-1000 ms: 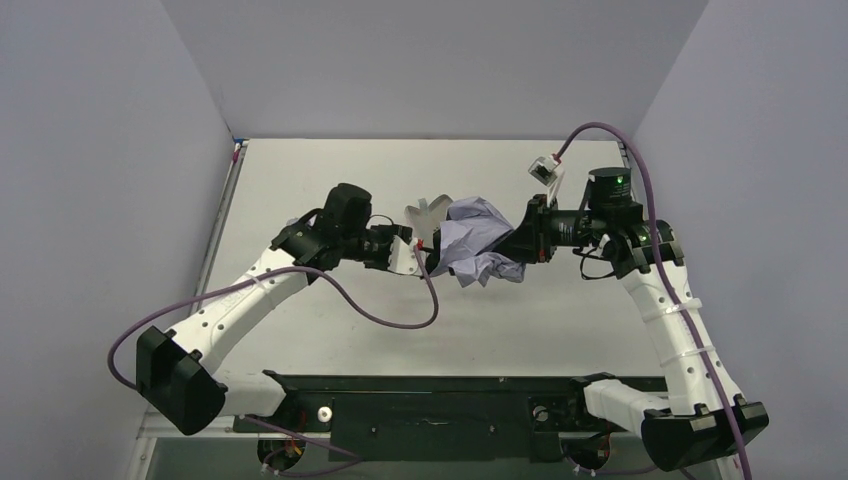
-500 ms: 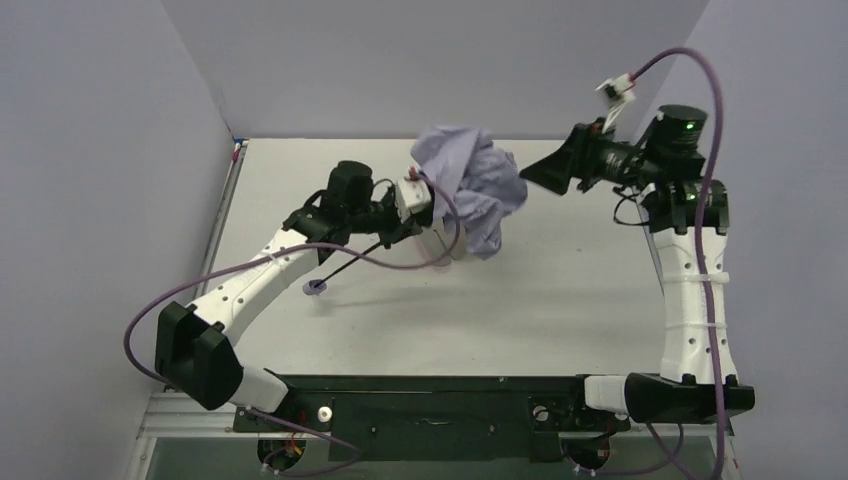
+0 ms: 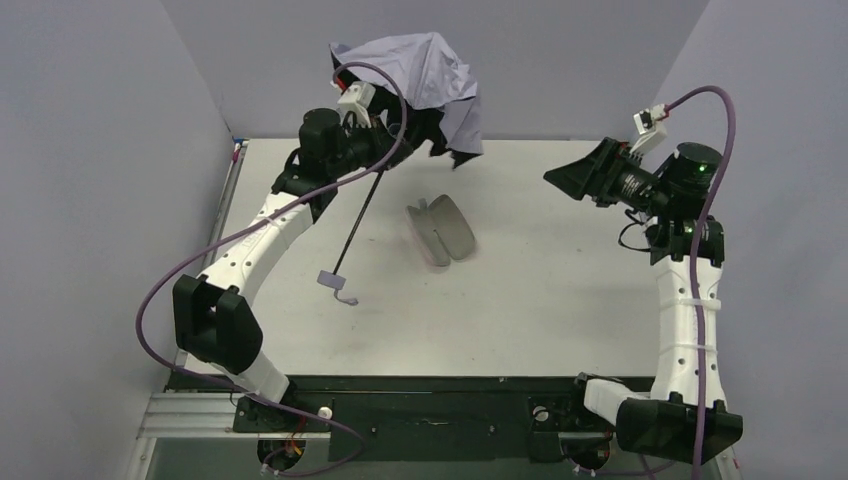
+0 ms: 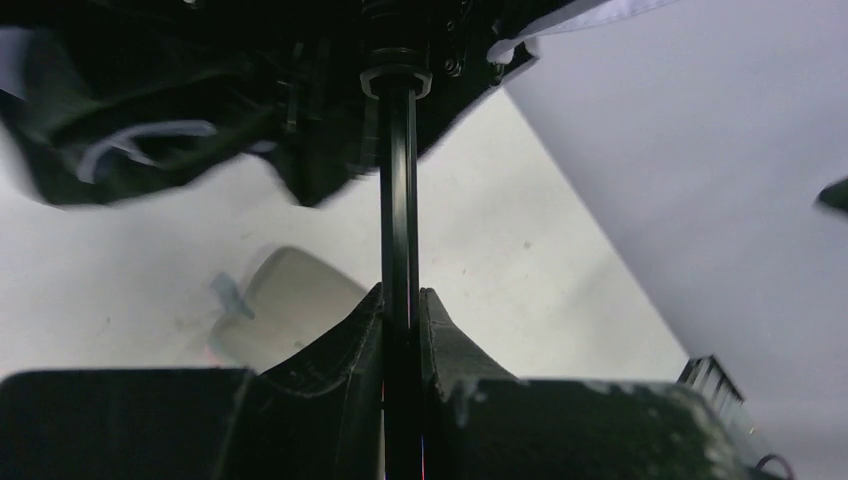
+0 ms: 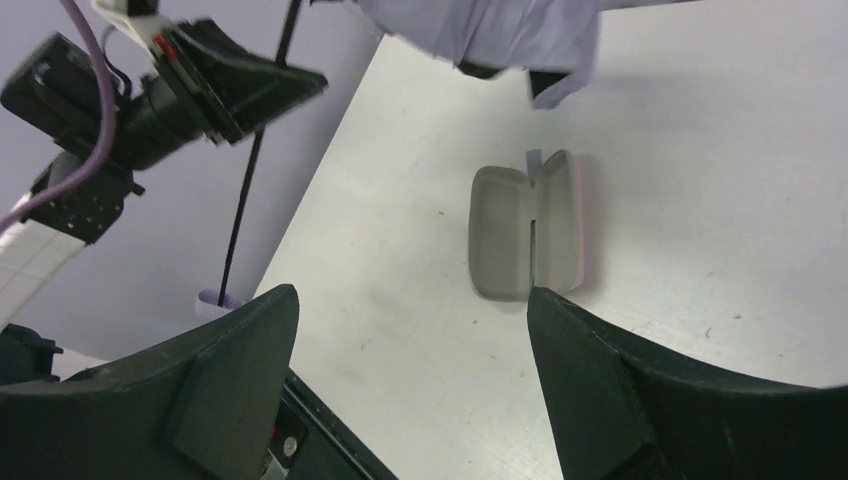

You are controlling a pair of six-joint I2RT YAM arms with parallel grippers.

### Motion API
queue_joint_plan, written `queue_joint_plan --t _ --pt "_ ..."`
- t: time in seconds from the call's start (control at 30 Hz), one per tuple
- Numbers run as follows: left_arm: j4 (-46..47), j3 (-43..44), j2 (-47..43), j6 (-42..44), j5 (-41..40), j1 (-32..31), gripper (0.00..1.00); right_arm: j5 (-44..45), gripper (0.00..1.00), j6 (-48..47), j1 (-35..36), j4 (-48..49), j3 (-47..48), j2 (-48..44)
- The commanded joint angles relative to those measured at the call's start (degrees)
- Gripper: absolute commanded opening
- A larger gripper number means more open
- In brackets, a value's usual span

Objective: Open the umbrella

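Observation:
The umbrella's lavender-grey canopy [image 3: 425, 72] hangs half spread, high over the table's far edge. Its thin black shaft [image 3: 358, 225] slants down to the small lavender handle [image 3: 336, 284] just above the table. My left gripper [image 3: 388, 150] is shut on the shaft right under the canopy. In the left wrist view the shaft [image 4: 398, 190] runs up between the closed fingertips [image 4: 400, 296] into the dark underside of the canopy [image 4: 190, 120]. My right gripper [image 3: 562, 180] stands open and empty at the right, well away from the canopy [image 5: 500, 30].
The open clamshell case [image 3: 441, 229], pink outside and grey inside, lies mid-table in front of the canopy; it also shows as the case [image 5: 525, 235] in the right wrist view. Grey walls close in on the left, back and right. A black rail [image 3: 430, 390] runs along the near edge.
The right gripper opened, let go of the canopy and drew back to the right. The left arm swung the umbrella up and toward the back; the shaft now extends and the canopy has spread.

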Motion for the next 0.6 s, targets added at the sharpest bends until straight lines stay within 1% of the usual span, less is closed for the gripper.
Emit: queue_joint_plan --t 0.0,0.03,0.07,0.1,0.13,0.17,0.2,0.23,0.27,0.33,0.37,0.4,0.57 --pt "18.16 8.22 -1.31 -7.27 -5.65 0.31 0.00 6.15 0.80 0.43 5.49 6.04 -4.67 -6.06" --pt "19.71 7.46 -1.68 -7.28 -6.57 -0.44 0.00 8.03 0.80 0.53 8.86 6.62 -6.10 -6.41" --pt "22.23 7.14 -2.24 -7.11 -8.42 -1.98 0.00 9.16 0.80 2.02 12.62 9.20 -6.81 -7.06" --pt "23.15 7.20 -2.45 -6.56 -9.76 -2.78 0.00 11.37 0.81 3.22 14.57 11.01 -8.46 -7.30" --pt "24.67 7.43 -2.47 -6.31 -13.15 -4.37 0.00 12.77 0.81 6.60 18.44 15.53 -9.31 -7.66" --pt "25.98 7.57 -2.44 -6.12 -14.23 -5.11 0.00 15.53 0.81 11.02 20.42 17.91 -10.78 -7.65" --pt "26.39 7.89 -2.47 -6.04 -16.23 -6.64 0.00 16.82 0.82 12.20 23.95 22.83 -11.35 -7.39" --pt "27.17 7.98 -2.42 -6.05 -17.09 -7.31 0.00 19.51 0.82 13.97 25.77 24.94 -11.64 -7.07" --pt "27.64 8.04 -2.45 -6.05 -18.06 -8.53 0.00 20.79 0.82 14.47 29.18 27.91 -11.47 -6.04" --pt "28.55 8.06 -2.45 -6.26 -18.72 -9.75 0.00 24.50 0.83 14.41 33.49 29.19 -10.22 -4.12" --pt "28.90 8.06 -2.46 -7.01 -19.04 -10.01 0.00 26.39 0.83 13.90 34.67 30.23 -9.25 -3.46" --pt "29.08 8.10 -2.52 -7.41 -19.07 -10.24 0.00 27.13 0.83 13.60 36.89 31.83 -8.91 -2.04" --pt "29.78 9.14 -3.05 -10.31 -19.45 -10.88 0.00 30.44 0.83 11.11 43.34 35.72 -8.75 2.05"
